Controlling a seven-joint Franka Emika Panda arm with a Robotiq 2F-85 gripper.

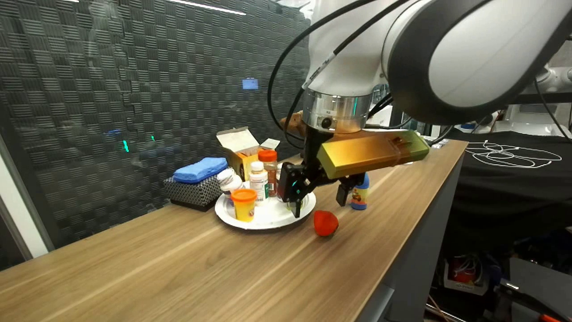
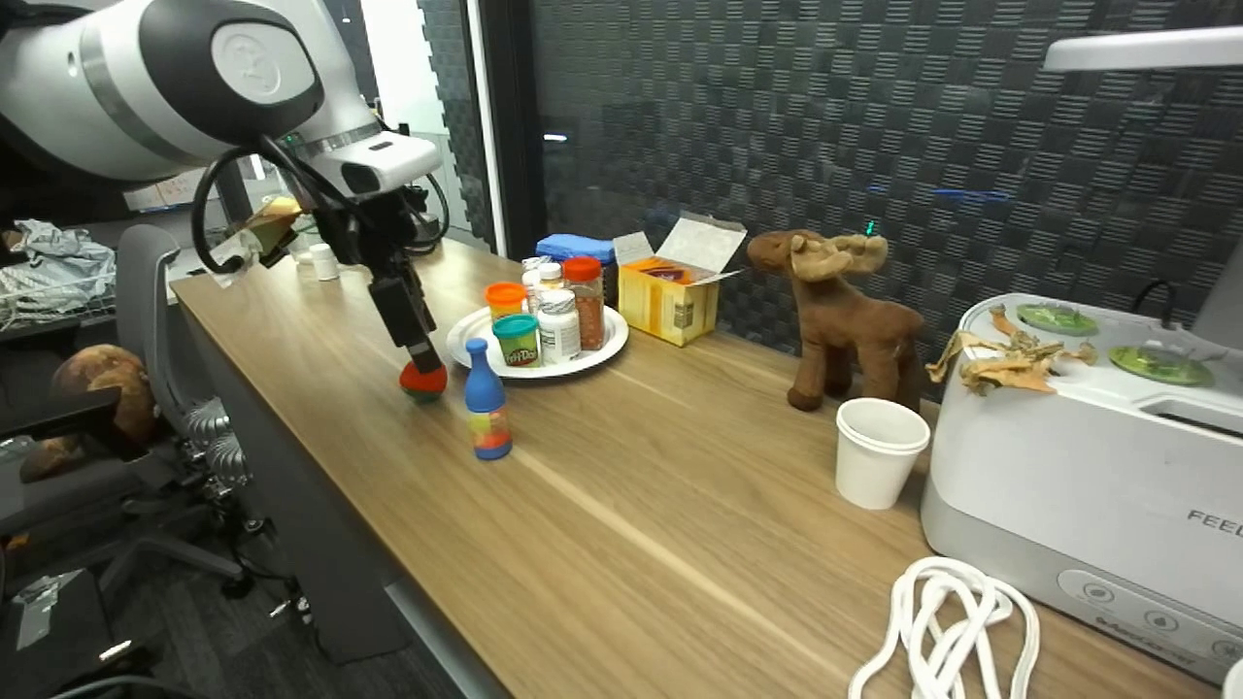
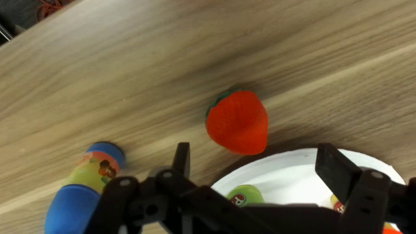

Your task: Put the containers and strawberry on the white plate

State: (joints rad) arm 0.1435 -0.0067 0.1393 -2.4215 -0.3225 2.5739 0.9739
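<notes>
The red strawberry (image 1: 325, 223) lies on the wooden table beside the white plate (image 1: 268, 226); it also shows in the wrist view (image 3: 239, 123). Several containers stand on the plate, including a yellow tub with orange lid (image 1: 244, 209), a green tub with teal lid (image 2: 517, 345), white bottles (image 2: 558, 328) and a red-lidded jar (image 2: 586, 306). A blue bottle with a coloured label (image 2: 486, 398) stands on the table off the plate. My gripper (image 3: 253, 149) is open and empty, above the table by the strawberry and plate rim. The strawberry is not between the fingers in the wrist view.
Behind the plate stand an open yellow box (image 2: 670, 296) and a blue sponge (image 1: 200, 170) on a black box. A brown moose toy (image 2: 850, 320), white cups (image 2: 879, 456), a white appliance (image 2: 1078, 485) and a white cord (image 2: 947, 621) are farther along. The table's edge (image 1: 415, 214) runs near the strawberry.
</notes>
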